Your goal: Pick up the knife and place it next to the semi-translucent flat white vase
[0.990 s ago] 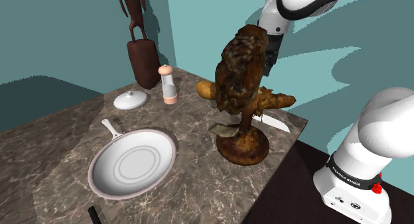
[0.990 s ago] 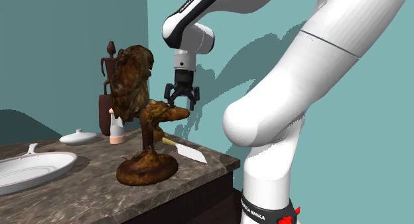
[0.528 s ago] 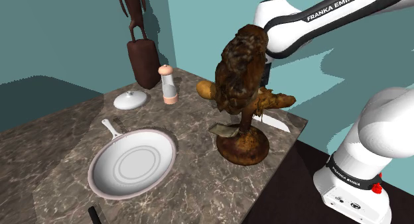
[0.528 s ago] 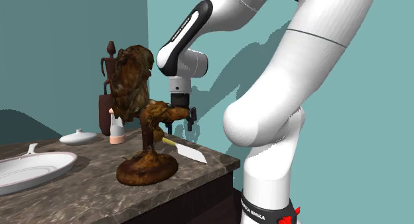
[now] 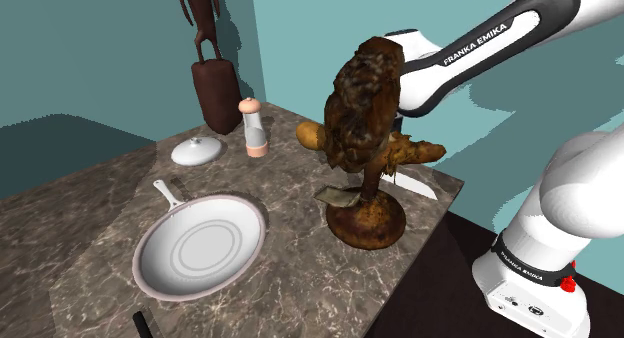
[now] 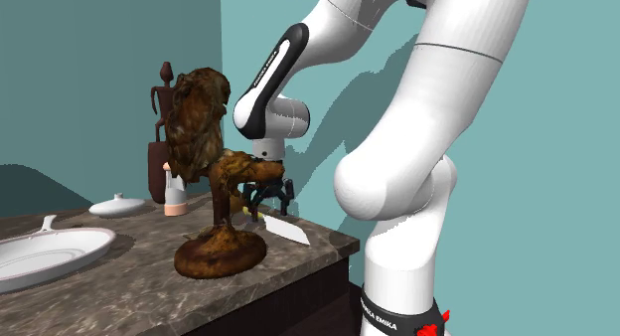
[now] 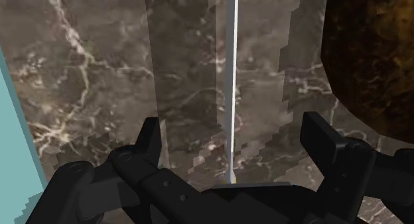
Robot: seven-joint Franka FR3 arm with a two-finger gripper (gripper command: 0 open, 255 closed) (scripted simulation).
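The knife [image 6: 285, 231] rests on the desk [image 5: 90, 216] at the corner nearest the robot's stand, just beside the round foot of a brown sculpture [image 5: 362, 106]. Its pale blade points towards that corner. From the wrist it shows as one thin bright line. The yellowish handle is mostly hidden behind the sculpture.

The white arm [image 6: 266, 81] bends down from high up, its wrist aimed straight at the desk. The black jaws hang low over the knife, wide apart, one on each side of the blade and gripping nothing. From the shoulder side the hand is hidden behind the sculpture.

That sculpture is rough and knobbly, a twisted stem on a domed base. The desk is dark veined marble. The flat white vase [image 5: 197, 151] sits well apart from the knife, near the far edge, beside a white shaker [image 5: 255, 128] and a dark carved figure [image 5: 214, 86] cut off at the top. A white frying pan [image 5: 200, 248] lies mid-desk.
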